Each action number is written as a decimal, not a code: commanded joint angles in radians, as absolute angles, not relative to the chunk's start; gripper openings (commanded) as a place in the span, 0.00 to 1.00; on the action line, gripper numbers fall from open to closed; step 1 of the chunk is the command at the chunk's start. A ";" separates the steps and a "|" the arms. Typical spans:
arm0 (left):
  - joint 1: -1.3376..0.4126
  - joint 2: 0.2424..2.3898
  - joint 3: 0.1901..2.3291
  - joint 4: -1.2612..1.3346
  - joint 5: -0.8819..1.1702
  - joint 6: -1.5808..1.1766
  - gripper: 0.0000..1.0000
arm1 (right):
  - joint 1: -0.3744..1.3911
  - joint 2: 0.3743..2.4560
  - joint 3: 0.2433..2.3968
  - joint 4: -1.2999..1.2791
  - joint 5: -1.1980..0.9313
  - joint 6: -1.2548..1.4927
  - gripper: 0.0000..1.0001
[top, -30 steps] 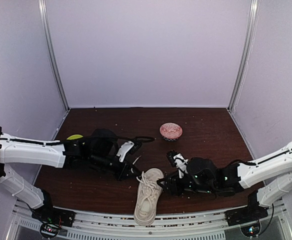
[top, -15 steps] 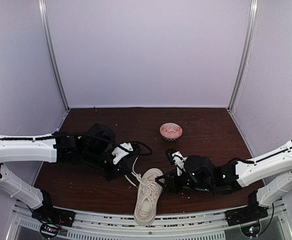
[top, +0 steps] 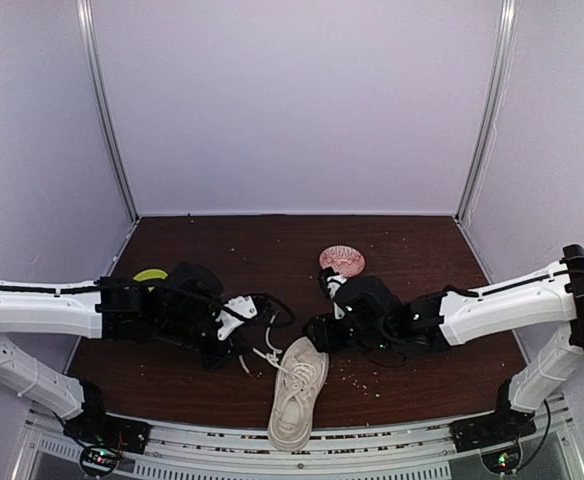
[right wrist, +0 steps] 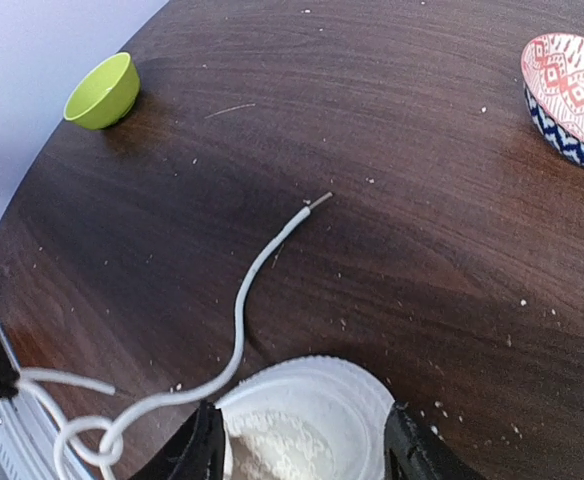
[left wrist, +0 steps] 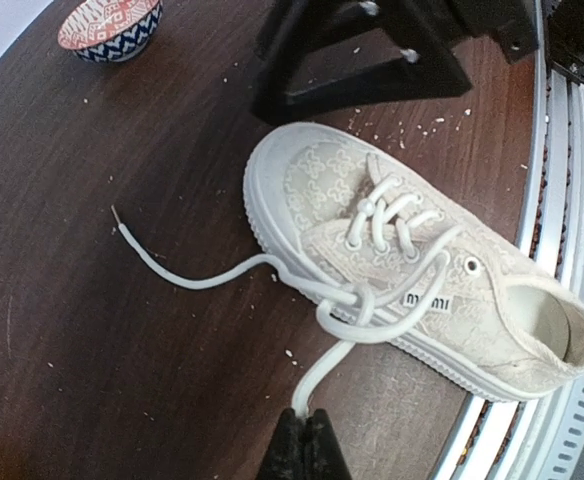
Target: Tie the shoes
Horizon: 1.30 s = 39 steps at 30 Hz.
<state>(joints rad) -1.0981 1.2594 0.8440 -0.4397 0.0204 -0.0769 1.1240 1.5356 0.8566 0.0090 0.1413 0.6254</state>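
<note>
On the bench: left gripper pinches a lace; right gripper straddles the sneaker toe, half-open.

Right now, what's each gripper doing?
Left gripper: shut on a lace of the sneaker.
Right gripper: open, straddling the sneaker's toe.

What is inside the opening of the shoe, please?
Through the sneaker's heel opening only a pale insole shows; nothing lies in it. The part toward the toe is hidden under the laces.
</note>
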 commanded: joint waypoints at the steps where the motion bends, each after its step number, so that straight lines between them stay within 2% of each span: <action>1: -1.101 1.212 0.743 -0.244 0.073 -0.237 0.00 | 1.101 1.669 1.052 -0.163 0.213 0.612 0.53; 5: -1.101 1.226 0.671 -0.127 0.116 -0.330 0.00 | 1.101 1.818 1.248 -0.310 0.252 0.626 0.52; 13: -1.101 1.228 0.570 0.012 0.122 -0.392 0.00 | 1.101 2.065 1.513 -0.426 0.271 0.648 0.54; 20: -1.102 1.269 0.545 0.071 0.174 -0.395 0.00 | 1.103 2.187 1.660 -0.463 0.207 0.594 0.53; 24: -1.103 1.268 0.530 0.090 0.171 -0.394 0.00 | 1.106 2.209 1.675 -0.466 0.186 0.563 0.52; 33: -1.103 1.286 0.527 0.107 0.183 -0.396 0.00 | 1.108 2.289 1.748 -0.525 0.192 0.508 0.35; 39: -1.103 1.282 0.526 0.108 0.181 -0.397 0.00 | 1.108 2.320 1.773 -0.541 0.212 0.496 0.29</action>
